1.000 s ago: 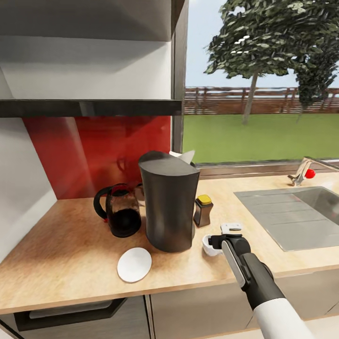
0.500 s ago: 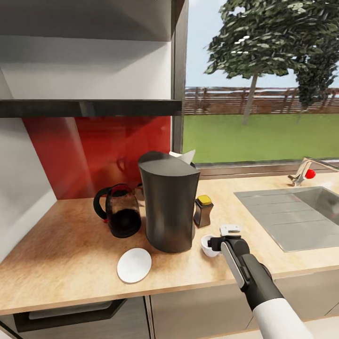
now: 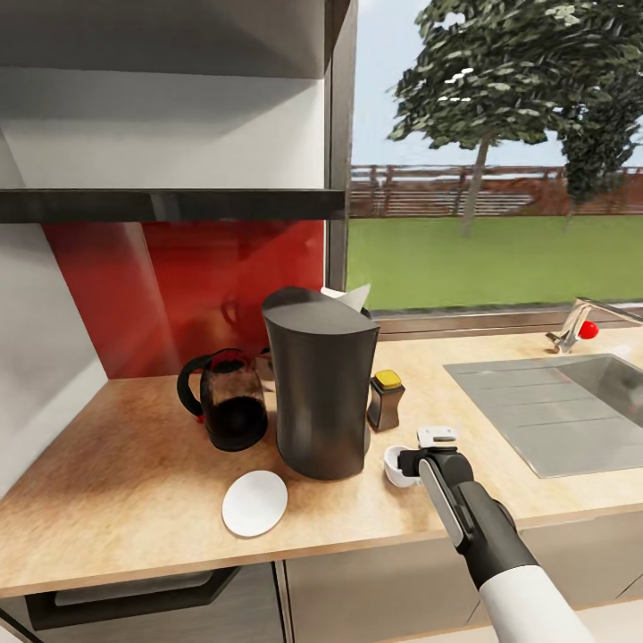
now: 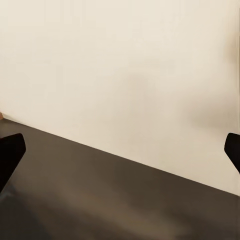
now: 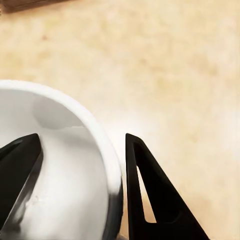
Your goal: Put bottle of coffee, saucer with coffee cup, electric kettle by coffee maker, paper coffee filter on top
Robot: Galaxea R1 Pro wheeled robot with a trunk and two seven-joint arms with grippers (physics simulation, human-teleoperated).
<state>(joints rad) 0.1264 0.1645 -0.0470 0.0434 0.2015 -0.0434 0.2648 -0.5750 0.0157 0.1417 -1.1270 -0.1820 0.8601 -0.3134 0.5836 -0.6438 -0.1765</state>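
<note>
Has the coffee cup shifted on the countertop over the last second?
Yes, slightly. The coffee cup, with the right hand straddling its rim, has slid a little to the right, toward the sink.

On the long light beige wood-grain countertop (image 3: 134,482), everything sits around the tall dark grey coffee maker (image 3: 320,384). A white paper cone filter (image 3: 351,297) rests on its top. The rounded glass electric kettle (image 3: 228,399) with black loop handle stands upright just left of it. The flat round white saucer (image 3: 255,502) lies in front of it, bare. The small dark brown coffee bottle (image 3: 385,400) stands just right of it. The tiny white coffee cup (image 3: 395,464) sits front-right of it. The thin black glossy shelf (image 3: 170,204) hangs above it.
</note>
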